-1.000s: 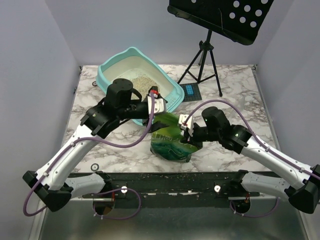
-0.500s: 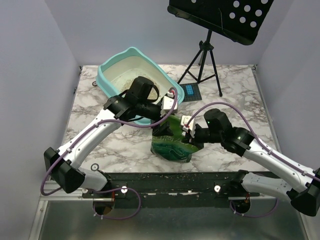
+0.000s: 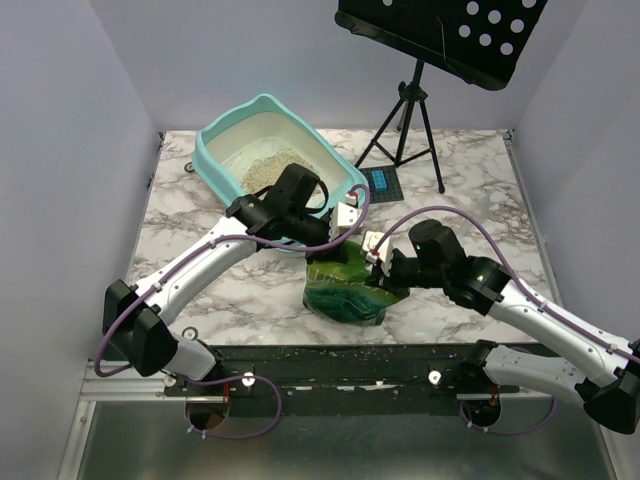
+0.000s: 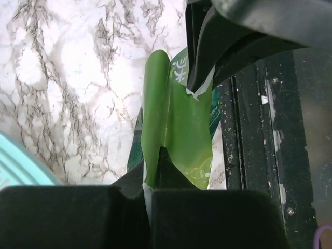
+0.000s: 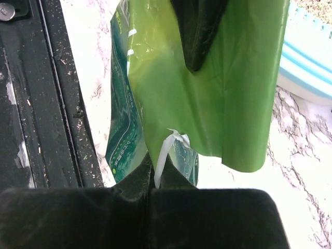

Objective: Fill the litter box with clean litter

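Grip on the crinkly green printed foil bag [image 3: 345,290], shared by both arms. The left gripper [image 4: 155,174] is clamped tight onto a light-green fold at the bag's top, and the right gripper [image 5: 155,168] is pinched closed on the same flap, just beside it. The large light-teal plastic litter box [image 3: 212,150] is seen left of centre in the upper part of the overhead view, just beyond the bag. A small pile of beige-grey clean litter [image 3: 268,172] lies inside it.

Risk is judged to lie in the thin foil. It may be pulled from the jaws or torn if the arms draw apart, and pellets may be spilled onto the white marble table [image 3: 480,190] if the bag is tipped short of the rim.

Both pinches are shown clearly only in the wrist views; the tray's contents are shown in the overhead view and, in part, in the right wrist view.
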You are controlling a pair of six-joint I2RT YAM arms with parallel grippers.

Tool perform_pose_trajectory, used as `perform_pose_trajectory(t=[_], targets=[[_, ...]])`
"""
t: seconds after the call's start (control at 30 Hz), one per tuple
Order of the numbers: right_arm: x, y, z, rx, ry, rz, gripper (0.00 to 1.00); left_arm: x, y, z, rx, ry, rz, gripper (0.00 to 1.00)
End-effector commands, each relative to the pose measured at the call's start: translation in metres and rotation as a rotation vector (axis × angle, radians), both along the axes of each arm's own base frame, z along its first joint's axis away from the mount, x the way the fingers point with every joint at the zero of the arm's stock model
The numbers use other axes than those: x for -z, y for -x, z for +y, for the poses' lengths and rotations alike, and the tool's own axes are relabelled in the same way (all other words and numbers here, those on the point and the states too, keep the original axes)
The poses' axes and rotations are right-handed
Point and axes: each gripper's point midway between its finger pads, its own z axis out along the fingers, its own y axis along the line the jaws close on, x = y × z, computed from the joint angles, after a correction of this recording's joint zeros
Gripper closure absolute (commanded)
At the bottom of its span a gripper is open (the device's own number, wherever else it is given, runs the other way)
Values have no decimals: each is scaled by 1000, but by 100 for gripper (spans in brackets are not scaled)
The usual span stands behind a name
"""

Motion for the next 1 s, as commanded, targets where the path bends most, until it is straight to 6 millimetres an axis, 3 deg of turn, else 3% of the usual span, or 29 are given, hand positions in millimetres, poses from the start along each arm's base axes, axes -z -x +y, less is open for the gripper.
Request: perform_pose_trajectory(t=[0.0,0.03,0.13,0.17,0.2,0.3,0.5,0.53,0.63,0.73,0.83,0.97], targets=[[-36,-22,6,106,-92,-90,99,-7,-3,17,-97,-25,-120,100],[-40,-25,5,132,-100,-96,91,-15,-7,22,-133,-8,-170,100],[-58,-31,2,177,-130,-121,52,-39,-10,35,-224,81,-350,100],[-66,-33,1,189,-138,-129,47,-41,-12,42,-256,115,-415,100],[-71,-33,-1,196,-131,-135,43,-54,-15,46,-287,160,-489,100],[-90,-41,-9,236,-105,-173,40,-64,-27,61,-350,184,-637,100],[-126,-44,-8,206,-122,-250,38,-83,-32,70,-301,136,-760,100],[-133,-43,-7,195,-131,-260,39,-87,-31,70,-295,146,-782,100],[-130,-38,2,122,-107,-236,44,-93,-23,71,-255,164,-821,100],[-125,-42,4,123,-76,-228,71,-96,-2,73,-217,234,-820,100],[-115,-38,7,85,-50,-198,83,-103,19,80,-216,333,-839,100],[-102,-26,15,-2,-30,-140,99,-94,35,84,-221,379,-780,100]])
